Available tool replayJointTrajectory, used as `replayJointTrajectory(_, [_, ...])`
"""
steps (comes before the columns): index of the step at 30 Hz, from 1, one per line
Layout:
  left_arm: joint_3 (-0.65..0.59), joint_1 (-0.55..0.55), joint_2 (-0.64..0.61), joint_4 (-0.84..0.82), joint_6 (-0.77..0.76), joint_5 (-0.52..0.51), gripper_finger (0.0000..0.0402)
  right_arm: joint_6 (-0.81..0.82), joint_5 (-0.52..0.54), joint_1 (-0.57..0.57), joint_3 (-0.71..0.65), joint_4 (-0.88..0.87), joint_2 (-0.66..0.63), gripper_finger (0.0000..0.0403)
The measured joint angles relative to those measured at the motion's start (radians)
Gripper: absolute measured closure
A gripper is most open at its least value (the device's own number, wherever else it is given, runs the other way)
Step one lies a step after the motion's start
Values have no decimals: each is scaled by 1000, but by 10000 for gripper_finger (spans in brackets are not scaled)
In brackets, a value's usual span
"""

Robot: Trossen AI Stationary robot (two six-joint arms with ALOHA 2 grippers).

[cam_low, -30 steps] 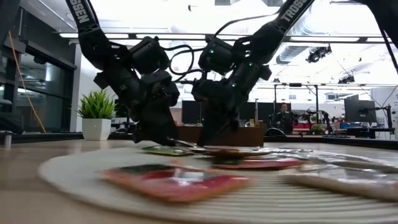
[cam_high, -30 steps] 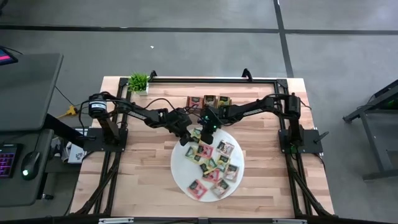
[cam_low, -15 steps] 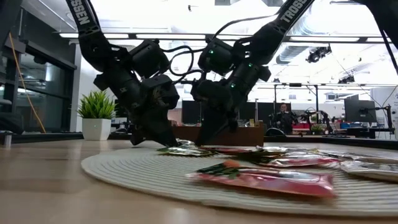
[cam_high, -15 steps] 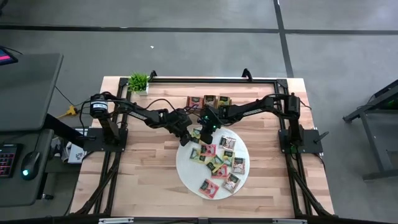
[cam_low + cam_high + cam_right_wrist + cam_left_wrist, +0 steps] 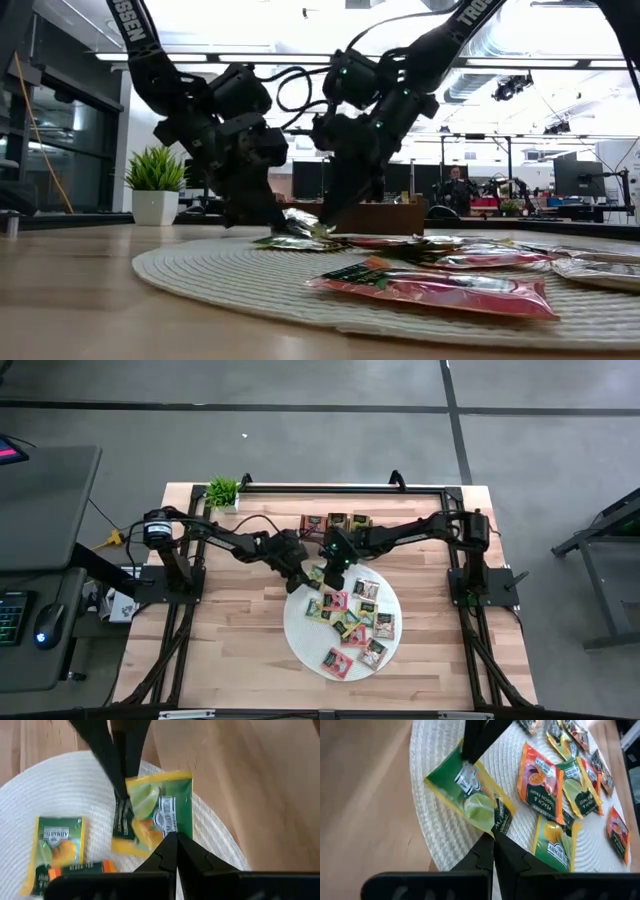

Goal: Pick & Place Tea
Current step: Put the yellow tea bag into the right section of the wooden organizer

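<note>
Because the green lime tea packet [image 5: 470, 795] is a thin, light, crinkly foil square held up above the edge of the white woven mat [image 5: 435, 840], it looks easiest to take by an edge. Both the left gripper [image 5: 495, 827] and right gripper [image 5: 170, 837] pinch opposite edges of it, fingers pressed together; a firm pull could tear it.

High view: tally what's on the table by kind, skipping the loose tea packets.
Robot arms: 2 (left arm, right arm)
White woven mat: 1
Wooden tray: 1
Potted plant: 1
Total: 5
</note>
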Motion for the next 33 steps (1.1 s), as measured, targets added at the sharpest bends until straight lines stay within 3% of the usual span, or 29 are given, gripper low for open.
replayJointTrajectory(12, [2,77,-131,-102,274,89,401,-23,-22,-11,1,-58,-150,403])
replayJointTrajectory(16, [28,81,-143,-237,400,98,401,-45,-25,-34,2,-82,-264,403])
replayJointTrajectory(20, [138,79,-143,-439,581,85,401,-59,-24,-61,3,-87,-364,403])
replayJointTrajectory(26, [340,79,-143,-707,819,-102,401,-71,31,-101,3,-99,-461,403])
replayJointTrajectory(33, [549,79,-143,-962,1008,-279,401,-62,51,-103,3,-146,-481,403])
